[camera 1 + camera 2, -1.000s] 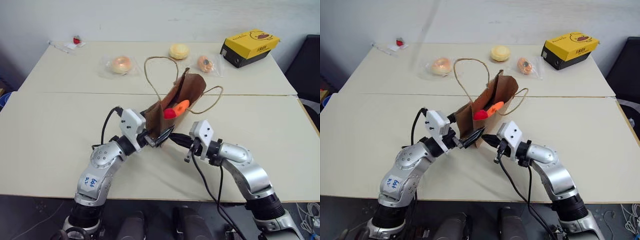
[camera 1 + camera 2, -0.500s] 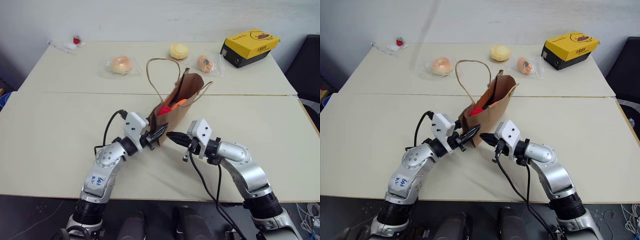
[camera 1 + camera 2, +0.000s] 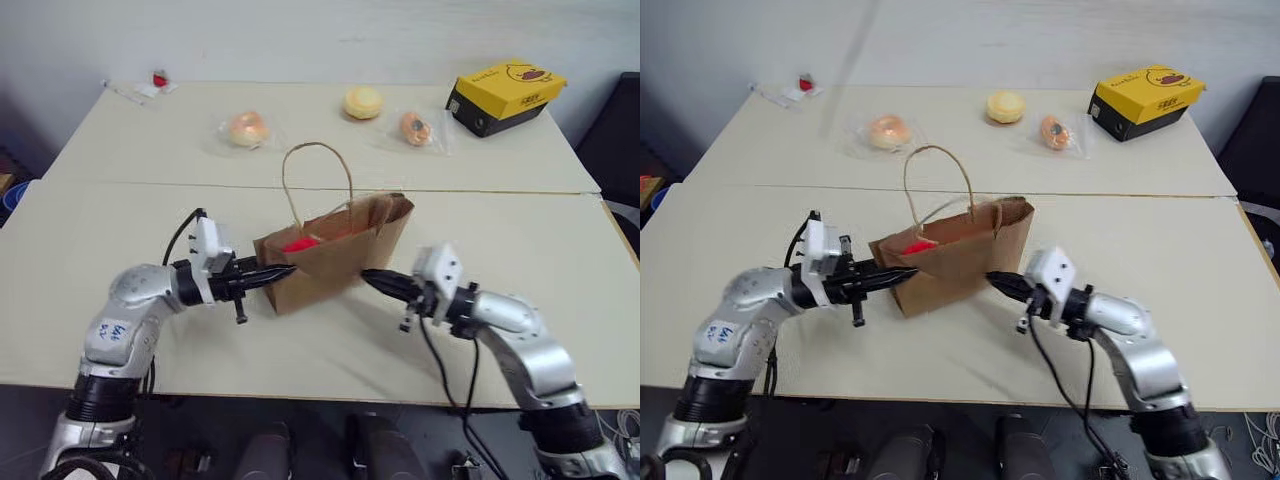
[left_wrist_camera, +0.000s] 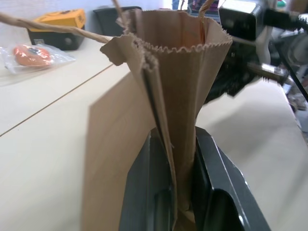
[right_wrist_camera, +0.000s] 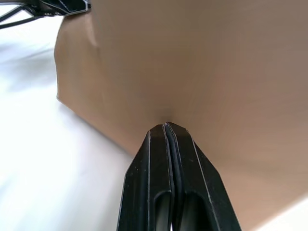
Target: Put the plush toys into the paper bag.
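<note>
The paper bag (image 3: 335, 252) stands on the table (image 3: 120, 240) between the 2 grippers, stretched wide, with its mouth upward. The left gripper (image 4: 179, 192) is clamped on the folded side edge of the bag; in the left wrist view the brown paper is pinched between the 2 black fingers (image 4: 144, 192) and rises straight above them to the serrated top edge. The right gripper (image 5: 166, 129) has its jaws fully closed, the 2 fingers pressed together, and the tips touch the opposite wall of the bag; I cannot tell if any paper is caught between them. 1 string handle (image 3: 316, 170) makes a loop above the bag, near its middle. Inside the open mouth, just beyond the left jaws, a red plush toy (image 3: 297, 244) is visible. An orange colour shows inside the bag in the left wrist view, but its shape is not clear. Far beyond both jaws, on the back table, lie 3 pastries (image 3: 247, 129) and a yellow-and-black box (image 3: 503, 92).
</note>
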You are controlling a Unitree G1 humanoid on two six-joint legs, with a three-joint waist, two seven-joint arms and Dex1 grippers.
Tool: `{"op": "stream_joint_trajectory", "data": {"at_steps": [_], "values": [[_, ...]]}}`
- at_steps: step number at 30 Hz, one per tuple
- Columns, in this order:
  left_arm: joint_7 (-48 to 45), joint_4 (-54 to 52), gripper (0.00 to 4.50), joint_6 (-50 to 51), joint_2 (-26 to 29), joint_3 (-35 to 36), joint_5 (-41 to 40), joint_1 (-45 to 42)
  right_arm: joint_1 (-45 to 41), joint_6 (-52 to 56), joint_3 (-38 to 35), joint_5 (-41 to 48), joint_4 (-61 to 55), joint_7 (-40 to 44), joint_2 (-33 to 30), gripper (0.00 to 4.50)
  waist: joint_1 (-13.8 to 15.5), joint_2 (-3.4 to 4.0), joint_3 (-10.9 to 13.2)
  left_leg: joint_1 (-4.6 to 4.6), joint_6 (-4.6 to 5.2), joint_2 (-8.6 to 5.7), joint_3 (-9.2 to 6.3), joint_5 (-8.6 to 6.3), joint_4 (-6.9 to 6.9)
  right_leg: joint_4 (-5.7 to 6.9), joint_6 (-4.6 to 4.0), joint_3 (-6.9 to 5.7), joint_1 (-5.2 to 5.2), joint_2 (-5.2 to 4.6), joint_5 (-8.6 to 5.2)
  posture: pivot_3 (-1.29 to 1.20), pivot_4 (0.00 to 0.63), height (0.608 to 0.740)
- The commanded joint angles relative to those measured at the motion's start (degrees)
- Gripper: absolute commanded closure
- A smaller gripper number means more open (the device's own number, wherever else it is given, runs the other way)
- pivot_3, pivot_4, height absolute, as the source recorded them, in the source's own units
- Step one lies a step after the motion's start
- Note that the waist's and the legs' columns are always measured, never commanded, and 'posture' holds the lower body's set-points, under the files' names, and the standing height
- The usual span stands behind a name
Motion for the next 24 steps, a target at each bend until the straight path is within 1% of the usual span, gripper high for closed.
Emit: {"op": "stream_joint_trajectory", "data": {"at_steps": [1, 4, 8, 10, 14, 17, 19, 20, 24], "values": [[-6.59, 4.74, 4.35, -3.84, 0.83, 0.26, -0.37, -5.07, 5.89, 1.65, -7.13, 5.61, -5.64, 4.64, -5.78, 4.50, 0.24, -0.02, 0.00, 0.00, 0.02, 0.00, -0.06, -0.02, 0.00, -0.03, 0.00, -0.06, 0.06, 0.02, 0.00, 0.00, 0.150, 0.740], [-14.31, 11.74, 4.35, -6.29, 0.47, -1.75, -0.04, -11.14, 13.16, 1.16, -15.41, 6.44, -5.17, 7.15, -11.21, 4.50, 0.81, -0.01, 0.00, 0.00, 0.08, -0.01, -0.06, -0.05, 0.01, -0.02, 0.01, -0.07, 0.11, 0.03, 0.00, 0.00, 0.150, 0.740], [-21.45, 18.85, 4.35, -8.96, -0.04, -3.83, 1.53, -15.25, 17.78, -0.89, -21.42, 7.09, -3.19, 8.53, -12.70, 4.50, 0.48, -0.01, 0.00, 0.14, 0.12, 0.00, 0.04, -0.07, 0.02, 0.00, 0.05, 0.02, 0.22, 0.12, 0.03, 0.00, 0.150, 0.740], [-23.56, 23.19, 4.35, -10.99, -0.49, -4.86, 3.33, -17.01, 19.30, -1.24, -23.11, 7.02, -2.44, 8.28, -12.34, 4.50, 0.28, -0.01, 0.00, 0.16, 0.13, 0.01, 0.04, -0.07, 0.02, 0.06, 0.05, 0.02, 0.22, 0.15, 0.03, 0.00, 0.150, 0.740], [-25.34, 30.94, 4.35, -16.06, -1.22, -5.78, 7.11, -19.93, 20.86, -2.86, -23.85, 6.79, -2.24, 8.07, -11.58, 4.50, 0.12, -0.02, 0.01, 0.16, 0.13, 0.02, 0.08, -0.07, 0.03, 0.10, 0.05, 0.05, 0.21, 0.17, 0.03, 0.00, 0.150, 0.740], [-26.40, 31.81, 4.35, -17.09, -0.97, -5.86, 7.99, -20.22, 21.46, -3.95, -23.96, 7.01, -2.70, 7.70, -10.87, 4.50, 0.06, -0.02, 0.00, 0.16, 0.14, 0.02, 0.07, -0.07, 0.05, 0.12, 0.05, 0.06, 0.21, 0.16, 0.03, 0.00, 0.150, 0.740], [-26.98, 29.31, 3.65, -16.65, -0.09, -6.10, 7.97, -19.08, 21.60, -4.62, -23.98, 7.15, -3.14, 7.18, -10.19, 4.50, 0.07, -0.02, 0.00, 0.15, 0.14, 0.03, 0.05, -0.08, 0.05, 0.12, 0.05, 0.05, 0.21, 0.15, 0.03, 0.00, 0.150, 0.740], [-26.72, 27.87, 3.36, -16.12, 0.15, -5.95, 7.72, -18.44, 21.65, -4.71, -23.94, 7.22, -3.34, 7.01, -10.00, 4.50, 0.03, -0.02, 0.00, 0.15, 0.14, 0.03, 0.05, -0.07, 0.05, 0.12, 0.05, 0.05, 0.21, 0.15, 0.03, 0.00, 0.150, 0.740], [-22.77, 23.80, 2.01, -15.23, 0.82, -3.30, 6.98, -15.87, 20.91, -5.01, -23.62, 8.47, -3.63, 6.40, -8.88, 4.50, 0.03, -0.01, 0.00, 0.17, 0.13, 0.03, 0.04, -0.07, 0.05, 0.13, 0.06, 0.06, 0.22, 0.12, 0.03, 0.00, 0.150, 0.740]]}}
